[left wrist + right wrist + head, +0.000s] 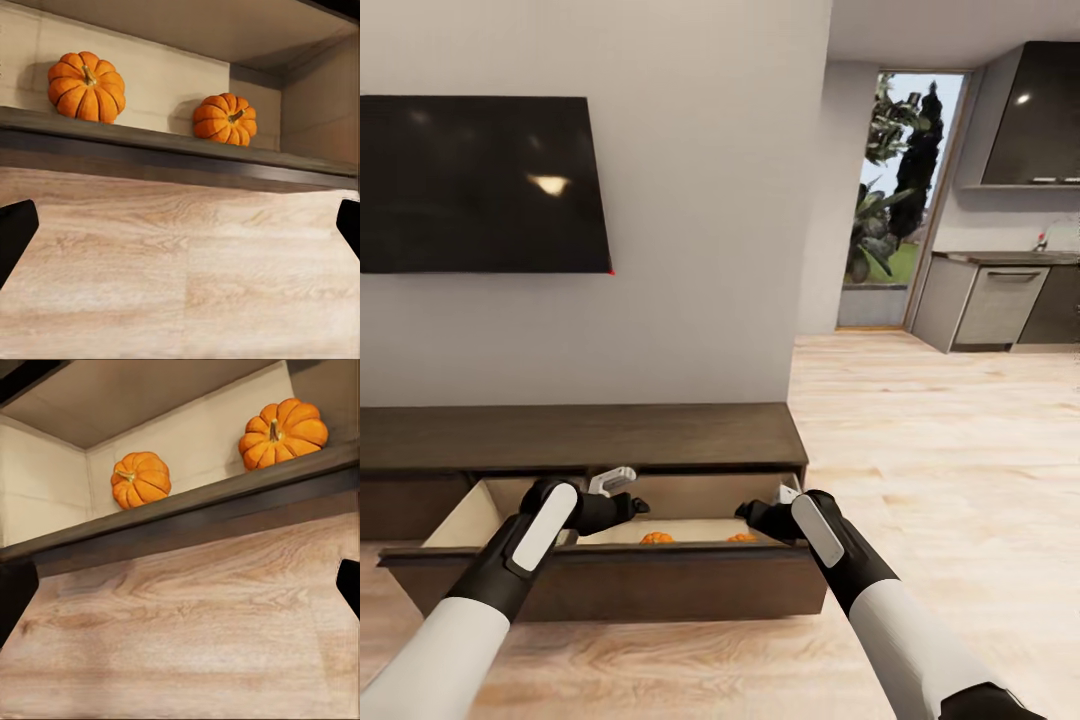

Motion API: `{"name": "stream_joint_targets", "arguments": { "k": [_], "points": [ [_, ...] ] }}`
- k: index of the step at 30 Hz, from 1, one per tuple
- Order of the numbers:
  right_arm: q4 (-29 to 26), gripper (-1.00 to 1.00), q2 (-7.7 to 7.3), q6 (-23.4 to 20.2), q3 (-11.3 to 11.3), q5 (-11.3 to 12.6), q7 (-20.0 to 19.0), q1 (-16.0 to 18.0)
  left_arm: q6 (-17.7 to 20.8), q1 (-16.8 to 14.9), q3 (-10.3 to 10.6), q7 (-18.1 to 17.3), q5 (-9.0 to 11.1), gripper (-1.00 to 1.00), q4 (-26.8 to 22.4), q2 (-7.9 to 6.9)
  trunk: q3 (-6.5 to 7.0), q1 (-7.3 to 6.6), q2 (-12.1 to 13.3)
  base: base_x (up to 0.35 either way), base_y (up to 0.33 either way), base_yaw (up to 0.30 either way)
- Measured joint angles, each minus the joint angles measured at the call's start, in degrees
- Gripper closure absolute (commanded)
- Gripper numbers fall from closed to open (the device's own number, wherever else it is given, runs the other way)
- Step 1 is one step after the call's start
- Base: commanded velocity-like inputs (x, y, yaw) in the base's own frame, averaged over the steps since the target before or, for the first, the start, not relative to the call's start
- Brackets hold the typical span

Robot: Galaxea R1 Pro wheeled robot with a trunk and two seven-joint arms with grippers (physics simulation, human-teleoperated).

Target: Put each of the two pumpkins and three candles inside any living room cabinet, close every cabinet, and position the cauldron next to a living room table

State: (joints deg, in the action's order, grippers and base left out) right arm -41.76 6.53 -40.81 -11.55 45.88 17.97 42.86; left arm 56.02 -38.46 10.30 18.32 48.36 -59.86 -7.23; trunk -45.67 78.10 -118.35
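Below the wall-mounted television (480, 185), the cabinet (580, 435) has its drawer (605, 585) pulled out at lower centre, two pumpkins (87, 86) (225, 118) inside, while left gripper (628, 497) and right gripper (760, 515) hover spread, grasping nothing.

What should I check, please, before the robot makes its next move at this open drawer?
1. Both pumpkins inside the drawer: ok.
2. Candles in the cabinet: cannot tell, none visible.
3. Drawer closed: not ok, it is pulled out.
4. Left gripper empty: ok, open.
5. Right gripper empty: ok, open.
6. Cauldron beside table: cannot tell.
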Motion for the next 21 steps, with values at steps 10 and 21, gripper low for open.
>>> {"name": "stream_joint_targets", "arguments": {
  "k": [10,21],
  "points": [
    [0.0,-1.0,0.08,0.0,-0.07,0.02,0.0,0.0,0.0,0.0,0.01,0.09,-0.02,-1.0,0.21,0.0,1.8,-2.2,4.01,-0.338,0.0,0.0],
    [0.06,-1.0,0.19,0.07,-0.23,-0.39,0.0,0.0,-2.56,0.0,0.64,-0.05,-0.18,-1.0,0.95,-0.07,3.77,-4.61,8.42,-0.338,0.0,0.0]
  ]
}}
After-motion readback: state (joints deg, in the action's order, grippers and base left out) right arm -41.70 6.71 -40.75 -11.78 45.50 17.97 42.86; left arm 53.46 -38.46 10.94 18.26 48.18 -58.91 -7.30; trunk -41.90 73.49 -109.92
